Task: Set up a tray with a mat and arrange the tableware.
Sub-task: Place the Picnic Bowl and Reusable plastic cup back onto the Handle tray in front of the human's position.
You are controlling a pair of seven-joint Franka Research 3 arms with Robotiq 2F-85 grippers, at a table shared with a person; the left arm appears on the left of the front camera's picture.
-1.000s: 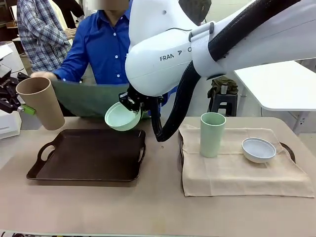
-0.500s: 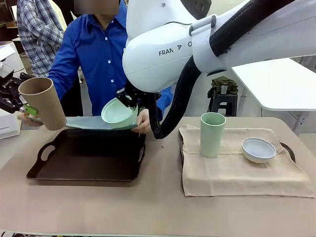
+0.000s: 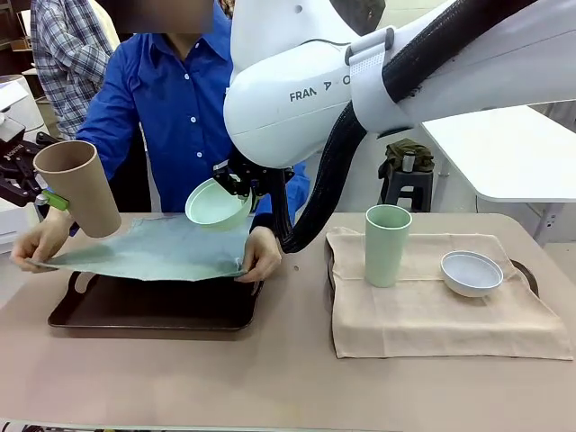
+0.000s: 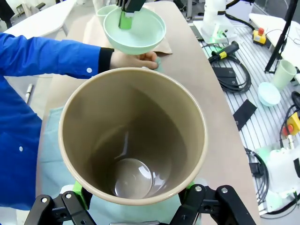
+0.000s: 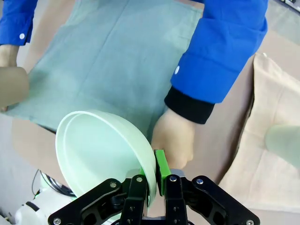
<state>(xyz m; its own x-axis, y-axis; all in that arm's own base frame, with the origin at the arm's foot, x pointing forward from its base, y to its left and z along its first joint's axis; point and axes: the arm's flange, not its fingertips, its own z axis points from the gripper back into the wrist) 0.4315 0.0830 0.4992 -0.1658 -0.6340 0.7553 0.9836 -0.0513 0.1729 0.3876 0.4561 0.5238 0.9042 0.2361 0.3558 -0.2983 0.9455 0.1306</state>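
From the front camera I see my left gripper (image 3: 47,196) at the left edge, clamped on the side of the tan cup (image 3: 78,186), which hangs tilted above the left end of the dark tray (image 3: 162,310). My right arm crosses the middle, and part of the word "FRANKA" reads on its white housing. Its gripper (image 3: 241,184) pinches the rim of the mint-green bowl (image 3: 216,203), tipped and in the air over the tray's far edge. The person in a blue shirt holds a pale green mat (image 3: 153,250) by both ends, one hand (image 3: 38,241) at the left and the other hand (image 3: 262,255) at the right, spread just above the tray. On the right a second tray carries a beige mat (image 3: 432,310), with the pale green cup (image 3: 387,245) upright and the white bowl (image 3: 471,273) beside it, apart.

From the left wrist I look straight into the tan cup (image 4: 132,136), green pads pressed on its wall at both sides. Beyond it hangs the mint-green bowl (image 4: 136,35), above the worktop (image 4: 211,103).

From the right wrist the fingers are nearly closed on the mint-green bowl's (image 5: 101,152) rim, one green pad (image 5: 162,171) against the outside. Below lie the mat (image 5: 103,61) and the person's hand (image 5: 173,138) on its edge.
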